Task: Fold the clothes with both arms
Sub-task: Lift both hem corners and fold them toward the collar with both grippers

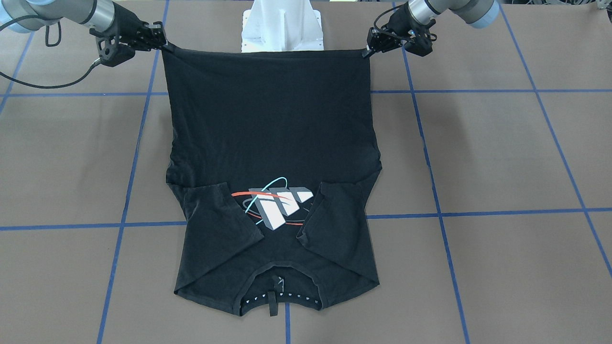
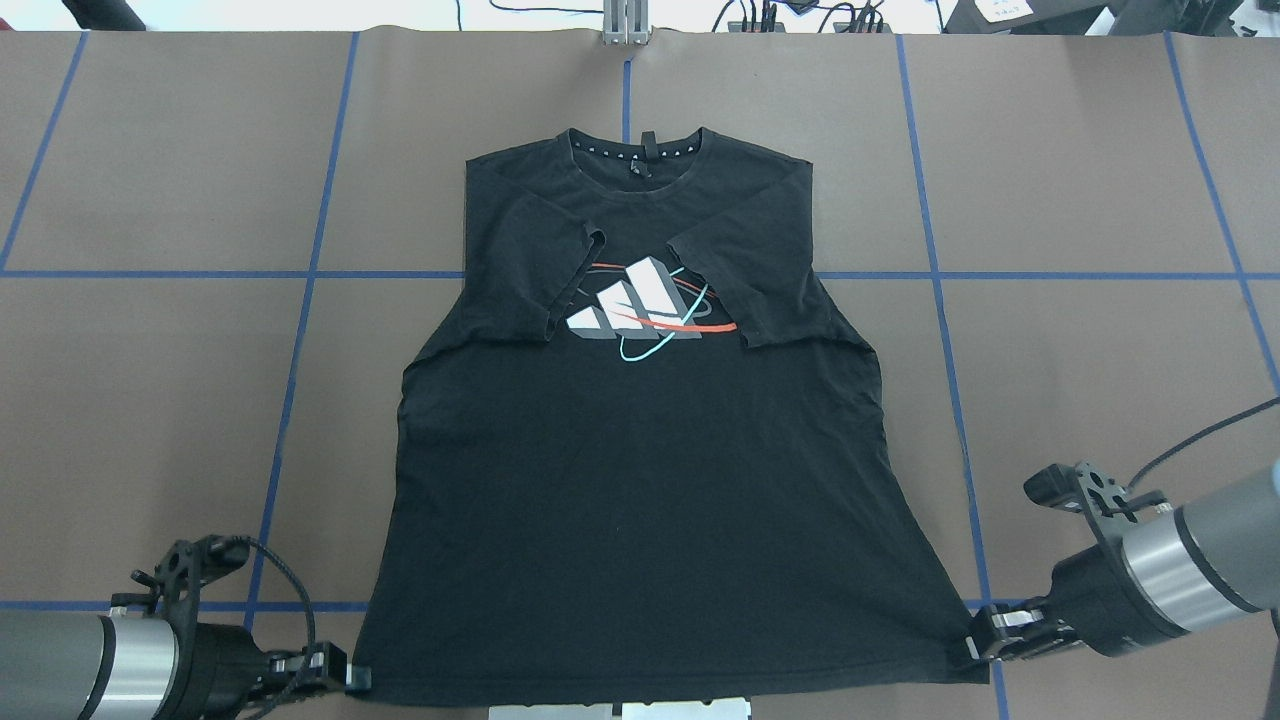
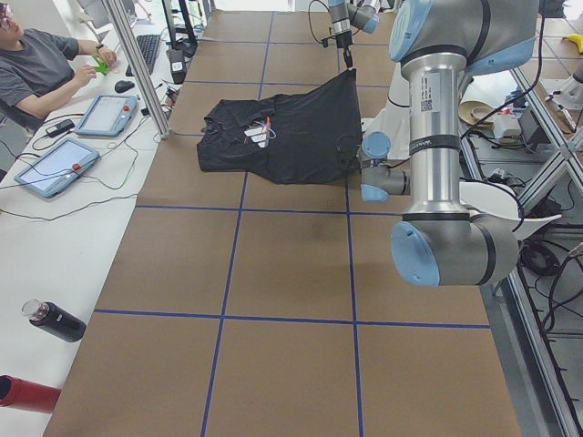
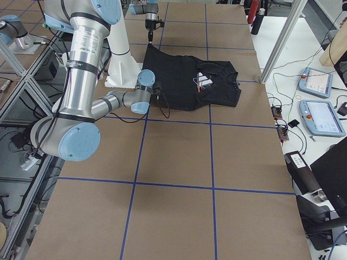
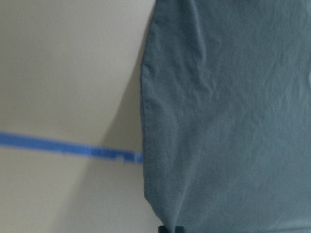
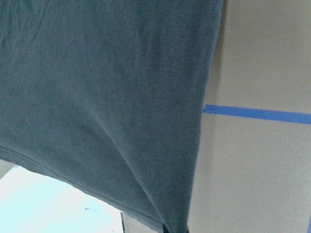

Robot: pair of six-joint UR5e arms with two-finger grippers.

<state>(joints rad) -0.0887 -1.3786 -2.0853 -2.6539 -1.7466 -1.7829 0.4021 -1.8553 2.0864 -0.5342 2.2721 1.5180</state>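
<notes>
The black T-shirt (image 2: 640,430) lies logo side up, with both sleeves folded in over the white, red and teal print (image 2: 645,305). Its collar (image 2: 640,150) points away from the robot. My left gripper (image 2: 355,682) is shut on the hem's left corner, and my right gripper (image 2: 970,648) is shut on the hem's right corner. The hem edge (image 1: 265,51) is stretched taut between the two grippers near the pedestal. In the side view the hem end rises off the table toward the far gripper (image 3: 347,62). Dark cloth (image 5: 228,116) fills about the right half of the left wrist view, and the shirt (image 6: 107,97) fills much of the right wrist view.
The white pedestal base (image 1: 282,28) stands just behind the lifted hem. Blue tape lines (image 2: 300,330) grid the brown table. A person (image 3: 36,64) sits at the side desk with tablets (image 3: 55,168), and bottles (image 3: 55,320) lie near that desk's edge.
</notes>
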